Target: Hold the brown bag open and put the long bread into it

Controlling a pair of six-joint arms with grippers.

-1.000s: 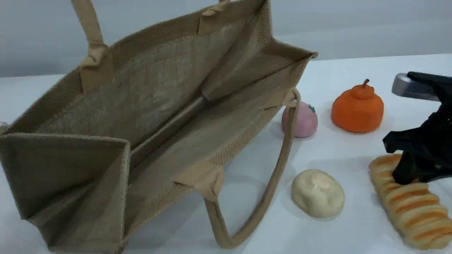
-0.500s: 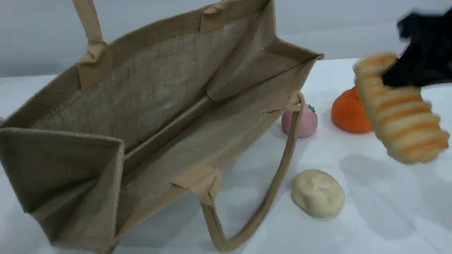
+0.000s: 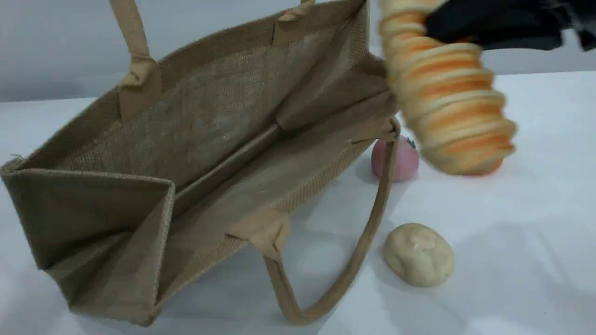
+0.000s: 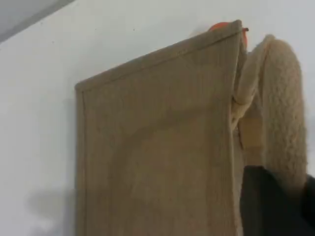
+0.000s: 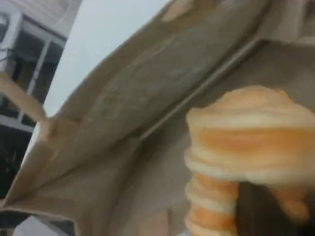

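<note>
The brown bag (image 3: 209, 121) stands tilted on the table with its mouth wide open toward the scene camera. Its far handle (image 3: 132, 42) is pulled up out of the top of the frame. In the left wrist view my left gripper (image 4: 288, 189) is shut on that beige handle (image 4: 283, 108), above the bag's outer wall (image 4: 157, 147). My right gripper (image 3: 442, 28) is shut on the upper end of the long bread (image 3: 447, 102). The bread hangs in the air, tilted, by the bag's right end. The right wrist view shows the long bread (image 5: 246, 142) over the bag's inside (image 5: 147, 98).
A cream round bun (image 3: 419, 253) lies on the white table right of the bag. A pink round item (image 3: 402, 160) sits behind the bag's near handle (image 3: 344, 274), which loops down onto the table. An orange item (image 4: 224, 25) is mostly hidden behind the bread.
My right gripper has lifted the long bread off the table at the right. It has carried it up and left to the bag's right end. The bag shifted slightly.
</note>
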